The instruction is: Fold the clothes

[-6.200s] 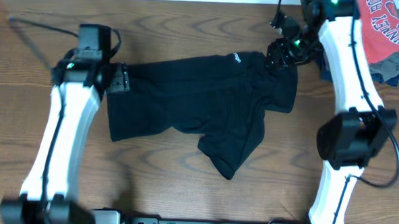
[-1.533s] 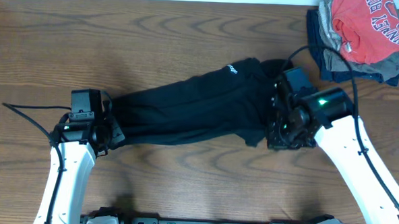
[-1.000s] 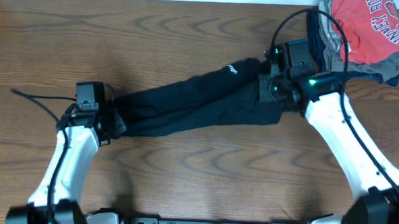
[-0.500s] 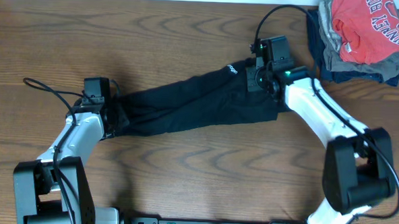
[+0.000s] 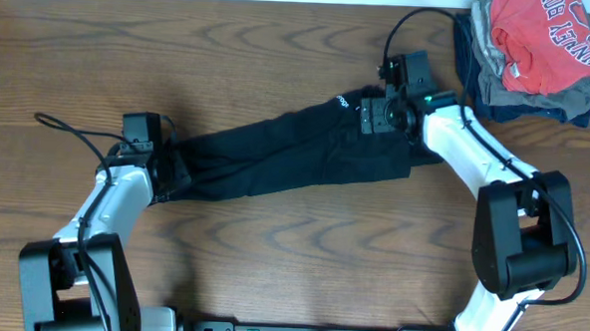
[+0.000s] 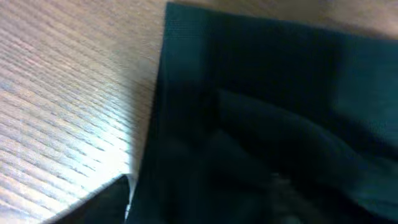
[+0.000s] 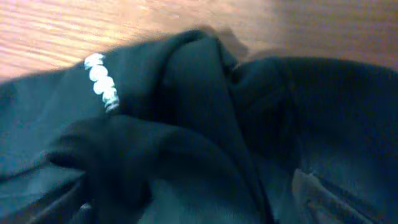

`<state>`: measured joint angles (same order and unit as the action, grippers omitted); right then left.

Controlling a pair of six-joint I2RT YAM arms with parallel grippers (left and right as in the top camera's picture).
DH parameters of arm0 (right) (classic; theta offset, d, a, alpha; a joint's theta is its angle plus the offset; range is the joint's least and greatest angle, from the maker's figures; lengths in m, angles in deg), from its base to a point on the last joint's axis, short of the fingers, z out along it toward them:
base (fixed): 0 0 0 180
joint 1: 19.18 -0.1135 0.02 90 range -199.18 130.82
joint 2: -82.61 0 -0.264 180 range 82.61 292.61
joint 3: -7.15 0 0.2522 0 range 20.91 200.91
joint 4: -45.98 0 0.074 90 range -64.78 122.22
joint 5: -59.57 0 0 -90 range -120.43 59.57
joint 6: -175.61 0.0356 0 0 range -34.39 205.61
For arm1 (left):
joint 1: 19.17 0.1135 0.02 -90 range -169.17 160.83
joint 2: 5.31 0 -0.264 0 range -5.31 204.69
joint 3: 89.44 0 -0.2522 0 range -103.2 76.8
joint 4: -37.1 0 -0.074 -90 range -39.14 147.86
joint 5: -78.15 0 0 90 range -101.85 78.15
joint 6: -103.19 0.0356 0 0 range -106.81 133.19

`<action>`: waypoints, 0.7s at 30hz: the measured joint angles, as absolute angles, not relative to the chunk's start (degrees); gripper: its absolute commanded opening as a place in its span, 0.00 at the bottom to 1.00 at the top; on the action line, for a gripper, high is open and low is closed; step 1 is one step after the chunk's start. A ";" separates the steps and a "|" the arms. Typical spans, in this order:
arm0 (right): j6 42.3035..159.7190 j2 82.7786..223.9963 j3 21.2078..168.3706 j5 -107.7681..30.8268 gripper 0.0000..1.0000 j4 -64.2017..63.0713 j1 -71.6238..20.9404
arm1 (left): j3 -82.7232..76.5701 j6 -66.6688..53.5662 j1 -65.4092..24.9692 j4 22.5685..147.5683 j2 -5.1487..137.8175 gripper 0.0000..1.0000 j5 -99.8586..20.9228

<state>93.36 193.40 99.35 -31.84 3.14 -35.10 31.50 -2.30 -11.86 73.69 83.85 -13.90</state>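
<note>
The black garment (image 5: 285,155) lies on the wooden table (image 5: 270,274), drawn out into a long, narrow band that runs diagonally from lower left to upper right. Its small white logo (image 5: 343,101) faces up near the upper-right end. The left gripper (image 5: 171,168) is down at the lower-left end of the band, in contact with the fabric; its wrist camera shows only a straight cloth edge against the wood grain, and its jaws are parted. The right gripper (image 5: 369,119) sits on the upper-right end, just beside the logo; its wrist camera shows bunched black folds filling the view, and its jaws are wide open. In the far right corner, apart from the garment, a red T-shirt (image 5: 540,37) rests on grey and dark-blue folded garments (image 5: 522,96).
</note>
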 measured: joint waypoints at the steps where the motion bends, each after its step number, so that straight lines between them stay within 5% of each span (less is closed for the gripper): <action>1: 93.01 192.98 100.35 -32.32 0.99 1.57 -35.10 | 31.26 -1.49 -11.86 74.35 83.18 1.00 -14.49; 9: 89.65 184.02 107.24 -34.50 0.99 -5.17 -35.14 | 30.01 5.33 -11.86 78.22 76.33 0.98 -16.74; 21: 88.62 183.39 107.74 -34.77 0.99 -6.63 -35.14 | 29.99 15.71 -11.38 72.93 85.91 0.98 -19.62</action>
